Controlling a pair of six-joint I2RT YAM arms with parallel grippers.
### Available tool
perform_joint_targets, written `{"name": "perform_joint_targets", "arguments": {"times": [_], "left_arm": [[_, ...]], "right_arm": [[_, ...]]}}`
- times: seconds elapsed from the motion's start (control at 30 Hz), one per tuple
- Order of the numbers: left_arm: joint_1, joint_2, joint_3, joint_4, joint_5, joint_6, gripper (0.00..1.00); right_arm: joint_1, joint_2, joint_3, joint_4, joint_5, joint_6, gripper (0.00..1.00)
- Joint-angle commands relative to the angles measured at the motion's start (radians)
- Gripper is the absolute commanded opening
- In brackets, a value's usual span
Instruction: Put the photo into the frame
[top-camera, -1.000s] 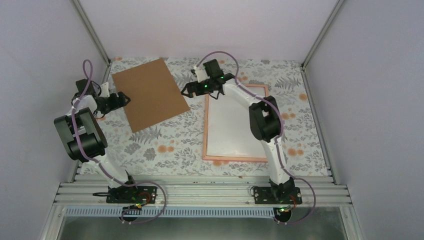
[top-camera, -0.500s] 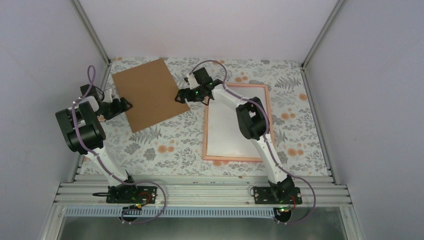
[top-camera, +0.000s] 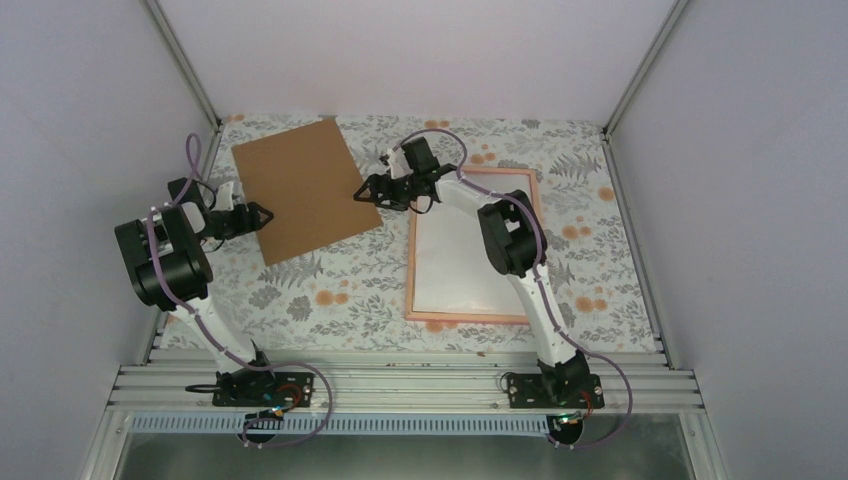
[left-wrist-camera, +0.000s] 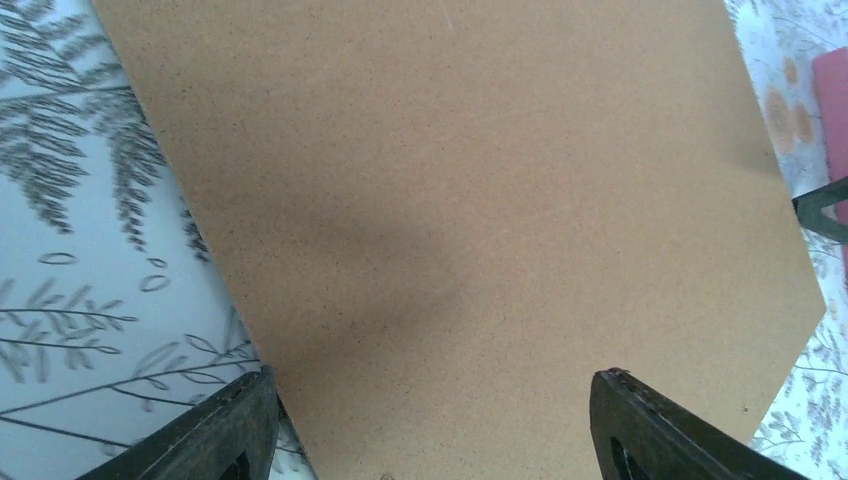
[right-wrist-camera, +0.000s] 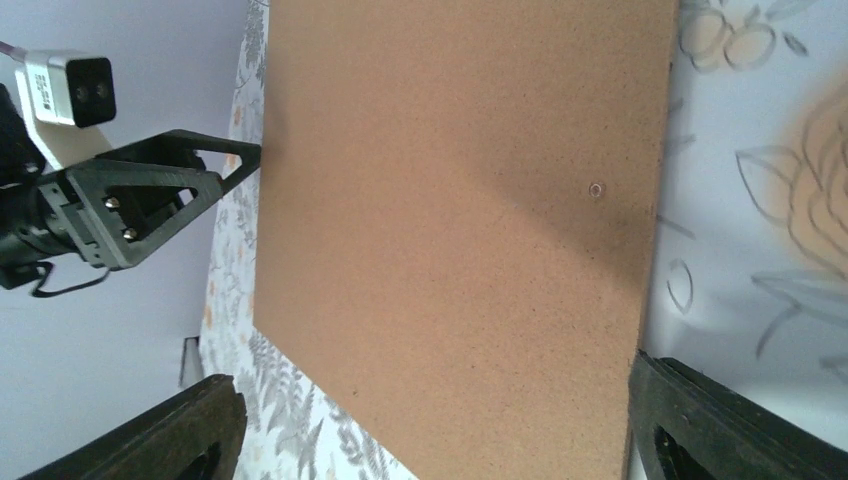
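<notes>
The pink frame (top-camera: 410, 262) lies on the right half of the table with a plain white sheet (top-camera: 455, 265) inside it. The photo is out of view; no sunset print shows. A brown cardboard sheet (top-camera: 305, 188) lies at the back left. My left gripper (top-camera: 262, 213) is at its left edge, open; in the left wrist view (left-wrist-camera: 435, 375) the cardboard (left-wrist-camera: 450, 180) fills the gap between the fingers. My right gripper (top-camera: 365, 192) is at the cardboard's right edge, open, its fingers spread wide over the cardboard (right-wrist-camera: 450, 200) in the right wrist view (right-wrist-camera: 435, 385).
A floral cloth (top-camera: 340, 290) covers the table. Aluminium posts and grey walls close in the back and sides. The right arm's elbow (top-camera: 505, 235) hangs over the frame. The left gripper (right-wrist-camera: 150, 195) also shows in the right wrist view, across the cardboard.
The right gripper came down at the cardboard's right edge. The left gripper moved right to the cardboard's left edge, and the cardboard shifted slightly right.
</notes>
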Motion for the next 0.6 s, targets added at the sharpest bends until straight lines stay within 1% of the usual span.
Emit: {"name": "perform_joint_targets", "arguments": {"times": [0.0,0.13,0.3,0.43,0.53,0.57], "left_arm": [[-0.059,0.022,-0.099,-0.150,0.157,0.040,0.77],[-0.059,-0.016,-0.115,-0.160,0.203,0.056,0.76],[-0.084,-0.031,-0.105,-0.204,0.225,0.098,0.76],[-0.147,-0.053,-0.105,-0.220,0.231,0.118,0.76],[-0.207,-0.068,-0.107,-0.207,0.227,0.106,0.76],[-0.232,-0.071,-0.109,-0.197,0.225,0.097,0.76]], "right_arm": [[0.052,-0.097,-0.050,0.036,-0.204,0.079,0.93],[0.050,-0.181,-0.092,0.075,-0.245,0.090,0.92],[0.038,-0.287,-0.175,0.052,-0.247,0.061,0.91],[0.012,-0.353,-0.276,-0.019,-0.243,-0.002,0.91],[-0.027,-0.390,-0.336,-0.072,-0.223,-0.050,0.91],[-0.043,-0.402,-0.360,-0.085,-0.215,-0.066,0.88]]}}
